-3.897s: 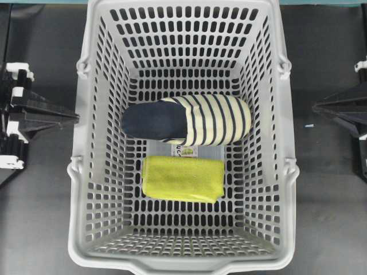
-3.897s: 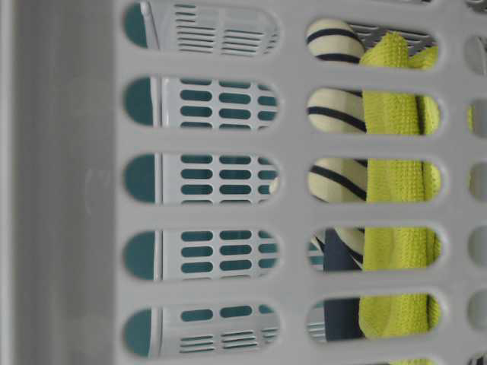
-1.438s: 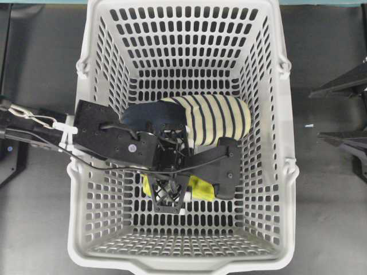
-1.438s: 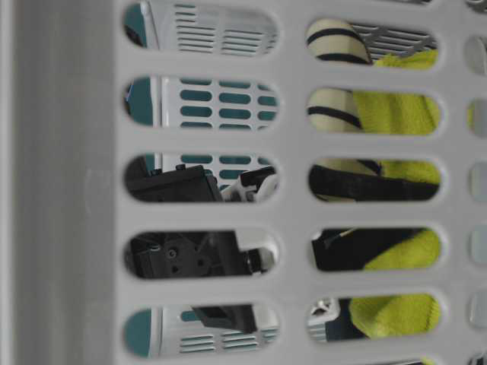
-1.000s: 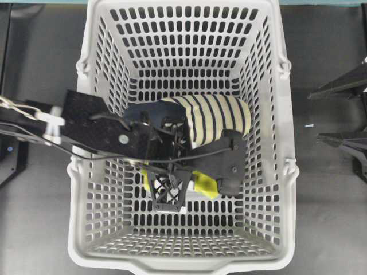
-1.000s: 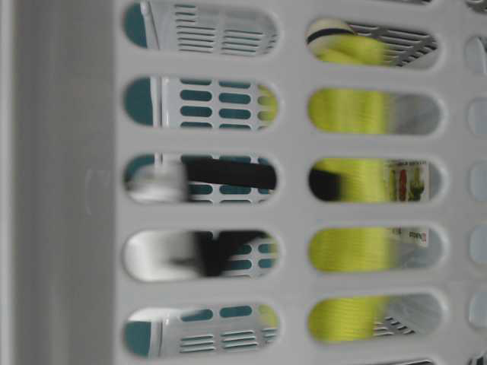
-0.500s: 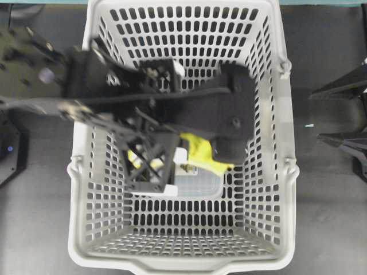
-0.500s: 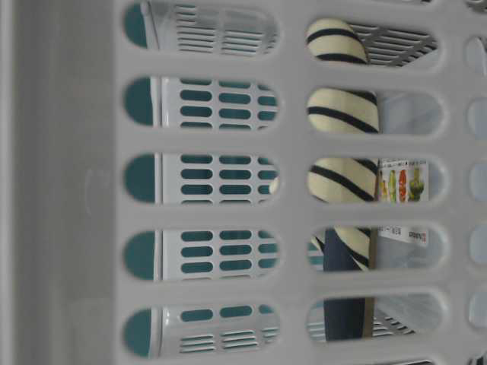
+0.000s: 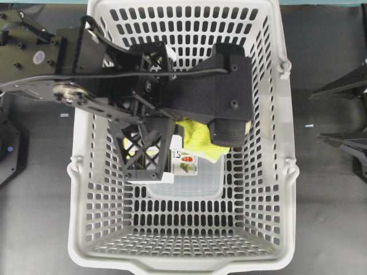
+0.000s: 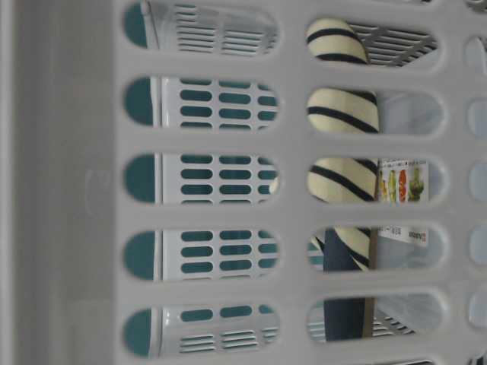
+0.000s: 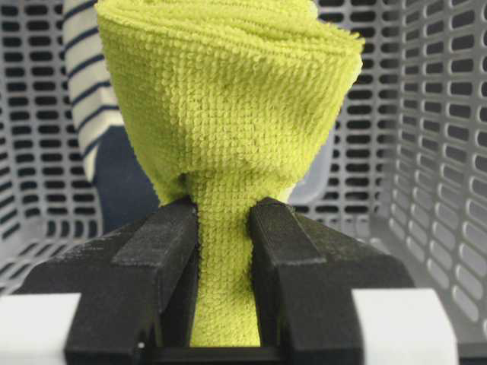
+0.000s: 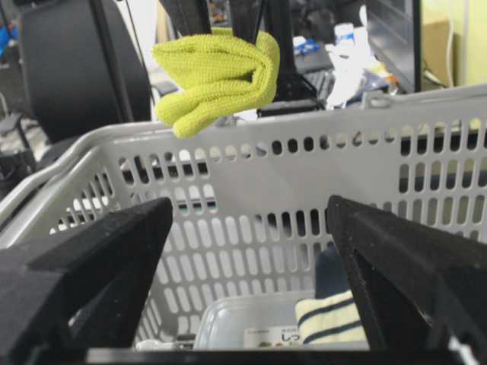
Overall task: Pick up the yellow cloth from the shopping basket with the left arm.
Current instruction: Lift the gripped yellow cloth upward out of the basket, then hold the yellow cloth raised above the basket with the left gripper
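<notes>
The yellow cloth hangs bunched from my left gripper, whose two black pads are shut on a pinched fold of it. From overhead the left arm reaches across the shopping basket, and the cloth shows under my left gripper. In the right wrist view the cloth dangles in the air above the basket's rim. My right gripper stands open outside the basket's right wall with nothing between its fingers.
A cream slipper with navy stripes lies on the basket floor, mostly under the arm from overhead. Beside it sits a clear lidded container with a printed label. The grey slotted wall fills the table-level view.
The left gripper has risen with the cloth, lifting it off the clear container and above the rim. The cloth has left the table-level view. The right gripper has stayed still.
</notes>
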Robot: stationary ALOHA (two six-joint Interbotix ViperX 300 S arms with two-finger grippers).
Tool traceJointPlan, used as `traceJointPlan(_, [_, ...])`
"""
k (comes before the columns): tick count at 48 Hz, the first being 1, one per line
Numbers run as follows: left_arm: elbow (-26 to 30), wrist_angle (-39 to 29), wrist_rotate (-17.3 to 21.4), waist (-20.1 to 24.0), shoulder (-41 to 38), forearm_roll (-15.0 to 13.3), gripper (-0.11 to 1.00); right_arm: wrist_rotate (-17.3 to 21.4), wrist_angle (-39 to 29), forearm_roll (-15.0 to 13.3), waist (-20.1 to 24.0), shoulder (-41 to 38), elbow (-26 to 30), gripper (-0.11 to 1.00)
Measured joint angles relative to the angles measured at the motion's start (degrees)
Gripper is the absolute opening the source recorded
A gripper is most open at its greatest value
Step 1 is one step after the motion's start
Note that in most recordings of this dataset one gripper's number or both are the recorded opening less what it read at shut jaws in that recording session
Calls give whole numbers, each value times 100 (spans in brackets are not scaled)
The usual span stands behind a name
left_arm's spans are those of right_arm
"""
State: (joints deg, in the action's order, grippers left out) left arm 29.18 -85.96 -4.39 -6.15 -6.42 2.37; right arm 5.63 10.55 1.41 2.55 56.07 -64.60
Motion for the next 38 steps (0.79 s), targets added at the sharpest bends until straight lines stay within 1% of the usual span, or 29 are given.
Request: traceJointPlan(38, [9,-185,-105,-70,0,0,17,9,44,0,0,0,-44,78])
